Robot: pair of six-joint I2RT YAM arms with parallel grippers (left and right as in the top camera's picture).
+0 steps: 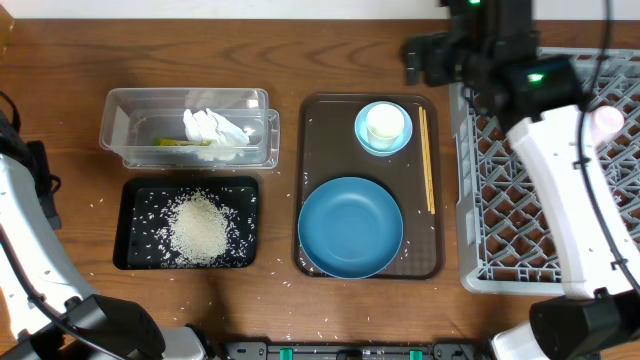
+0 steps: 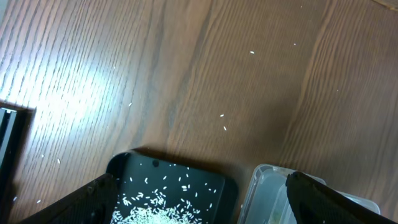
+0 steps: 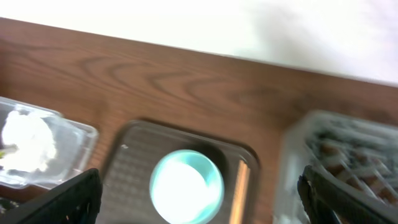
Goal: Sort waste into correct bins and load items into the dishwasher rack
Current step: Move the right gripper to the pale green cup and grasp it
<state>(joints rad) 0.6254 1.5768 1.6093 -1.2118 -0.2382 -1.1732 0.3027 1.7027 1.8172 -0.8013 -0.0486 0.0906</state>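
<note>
Likely the step in hand is lifting the white cup (image 1: 384,122) out of the small bowl (image 1: 362,140), both at the far end of the brown serving tray (image 1: 320,140). The right tool (image 3: 200,177) hangs above that end, fingers spread wide and empty; its own view is blurred. To do it well, I would come straight down over the cup, pinch one wall of the cup alone, and lift it upright before crossing to the rack (image 1: 490,220), just right of the tray, where a pink cup (image 1: 607,120) seems to sit already. The chopsticks (image 1: 427,160) along the tray's right edge lie near the bowl, so a finger lowered on that side could knock them. The cup looks plain white and nests inside the light-blue bowl; the big blue dish (image 1: 350,227) fills the tray's near end. The left tool (image 2: 200,179), also spread and empty, is well left of the tray, beyond the black tray (image 2: 211,186) of rice (image 2: 149,214) and the clear tub (image 1: 115,125) on the surface.
</note>
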